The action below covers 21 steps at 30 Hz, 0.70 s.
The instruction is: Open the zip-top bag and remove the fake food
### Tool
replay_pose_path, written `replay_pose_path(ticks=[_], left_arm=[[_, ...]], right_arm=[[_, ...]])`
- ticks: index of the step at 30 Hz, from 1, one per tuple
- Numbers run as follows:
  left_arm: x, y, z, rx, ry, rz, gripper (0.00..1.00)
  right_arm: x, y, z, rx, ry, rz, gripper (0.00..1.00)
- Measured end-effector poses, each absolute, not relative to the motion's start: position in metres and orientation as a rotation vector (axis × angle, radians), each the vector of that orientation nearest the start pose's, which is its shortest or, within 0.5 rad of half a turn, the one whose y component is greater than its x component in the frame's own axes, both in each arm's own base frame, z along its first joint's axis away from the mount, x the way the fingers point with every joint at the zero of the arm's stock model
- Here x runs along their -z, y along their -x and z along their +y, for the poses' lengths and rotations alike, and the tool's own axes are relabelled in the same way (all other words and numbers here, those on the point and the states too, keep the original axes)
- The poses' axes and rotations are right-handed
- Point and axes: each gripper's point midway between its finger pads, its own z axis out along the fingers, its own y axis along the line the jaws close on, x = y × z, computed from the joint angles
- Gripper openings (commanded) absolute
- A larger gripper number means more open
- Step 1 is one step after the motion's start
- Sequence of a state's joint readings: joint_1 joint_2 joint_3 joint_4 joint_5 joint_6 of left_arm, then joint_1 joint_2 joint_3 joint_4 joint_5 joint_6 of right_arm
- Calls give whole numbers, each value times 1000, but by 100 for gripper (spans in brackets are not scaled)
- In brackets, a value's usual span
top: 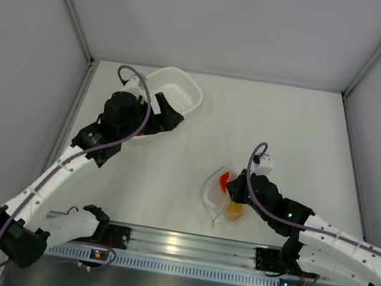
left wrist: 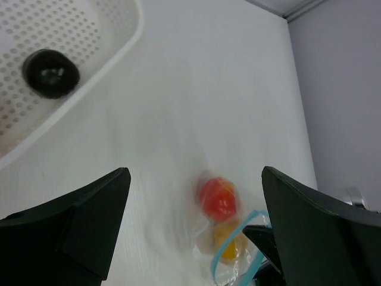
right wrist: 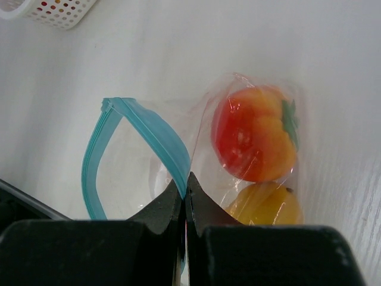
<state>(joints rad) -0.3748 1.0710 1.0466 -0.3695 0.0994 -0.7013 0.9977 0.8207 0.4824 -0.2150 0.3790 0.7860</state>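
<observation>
Pinching the zip strip (right wrist: 152, 134) between tightly pressed jaws, the right gripper (right wrist: 184, 186) holds one lip of the bag (right wrist: 143, 179), whose mouth gapes. The bag lies on the table near the right arm, with the tomato (right wrist: 256, 140) and a yellow piece (right wrist: 265, 205) inside. The left gripper (left wrist: 195, 179) hangs spread and empty near the basket (left wrist: 113, 56), which holds a dark piece (left wrist: 50, 72). Best to hold that lip firm and raised, so the left fingers enter without dragging the bag.

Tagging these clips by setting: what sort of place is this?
Probably a robot lab test cell: plain grey panel walls enclose a white table, and the left arm and right arm are mounted on a metal rail at its near edge.
</observation>
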Motion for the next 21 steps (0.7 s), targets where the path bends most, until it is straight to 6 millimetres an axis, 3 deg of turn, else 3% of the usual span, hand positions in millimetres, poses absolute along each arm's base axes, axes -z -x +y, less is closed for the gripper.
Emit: replay_pose_path(ticks=[4,12,15,17,21], left_arm=[[-291,-268,-219,851,106,2001,95],[-263,-172,-289,924,-140,2066,93],[-257,-142,-308,942,-217,2078,85],[-250,-134,-315,923,-226,2089,72],[-227,-136,-314,843,-180,2113,51]], right_arm=[[-129,-189,224,-679,-15,2153,0],[-138,-195,250,-748,-15,2171,0],[-144,-196,268,-818,-10,2170,0],[-147,-197,280,-863,-9,2164,0],[-158,-197,299,-941,-6,2148,0]])
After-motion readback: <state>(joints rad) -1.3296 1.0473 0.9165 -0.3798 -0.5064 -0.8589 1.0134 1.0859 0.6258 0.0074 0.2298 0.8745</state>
